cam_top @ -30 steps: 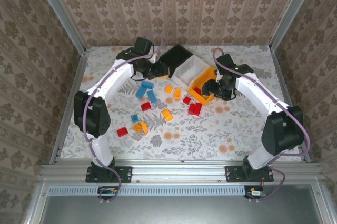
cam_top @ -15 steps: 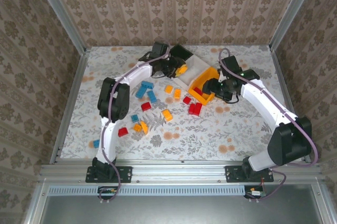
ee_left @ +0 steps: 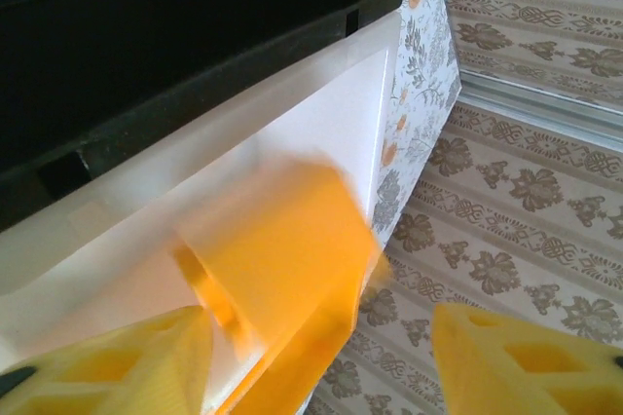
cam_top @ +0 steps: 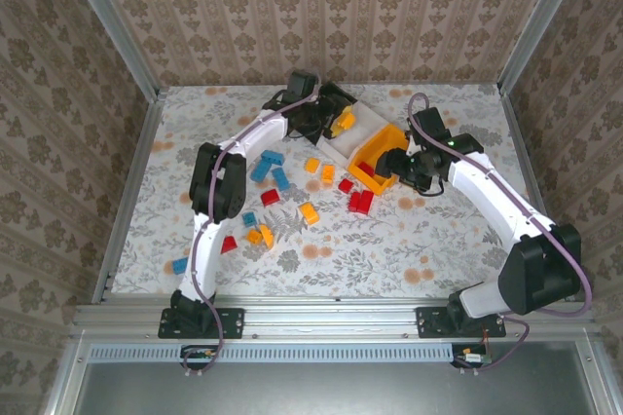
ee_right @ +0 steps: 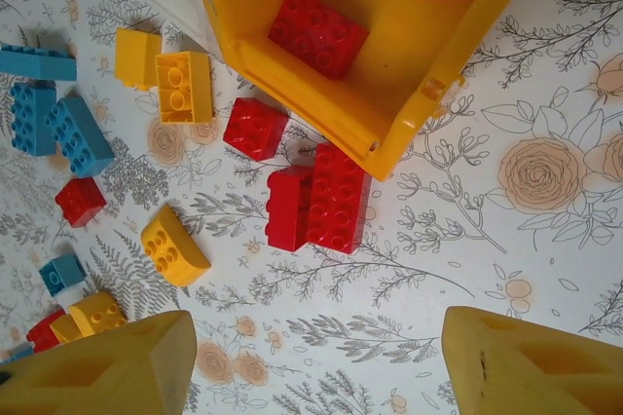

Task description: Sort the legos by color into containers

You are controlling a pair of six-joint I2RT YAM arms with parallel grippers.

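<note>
My left gripper [cam_top: 336,122] [ee_left: 321,337] hangs open over the white bin [cam_top: 365,129] [ee_left: 321,113]. A blurred orange brick [ee_left: 282,240] [cam_top: 344,123] sits loose between the spread fingers, over that bin's inside. The black bin [ee_left: 175,35] lies just behind it. My right gripper [cam_top: 394,164] [ee_right: 316,337] is open and empty above the table, near the orange bin [cam_top: 382,145] [ee_right: 292,74]. That bin holds red bricks [ee_right: 318,32]. Two red bricks [ee_right: 321,199] lie together just outside its corner.
Loose bricks are scattered left of the bins: blue ones [cam_top: 268,167], orange ones [cam_top: 320,169] [ee_right: 173,245], red ones [cam_top: 270,197] [ee_right: 255,128]. A blue brick [cam_top: 179,265] lies far left near the front. The right front of the table [cam_top: 428,249] is bare.
The left arm swung right from beside the black bin to over the white bin with the orange brick, and its jaws opened. The right gripper shifted only slightly.
</note>
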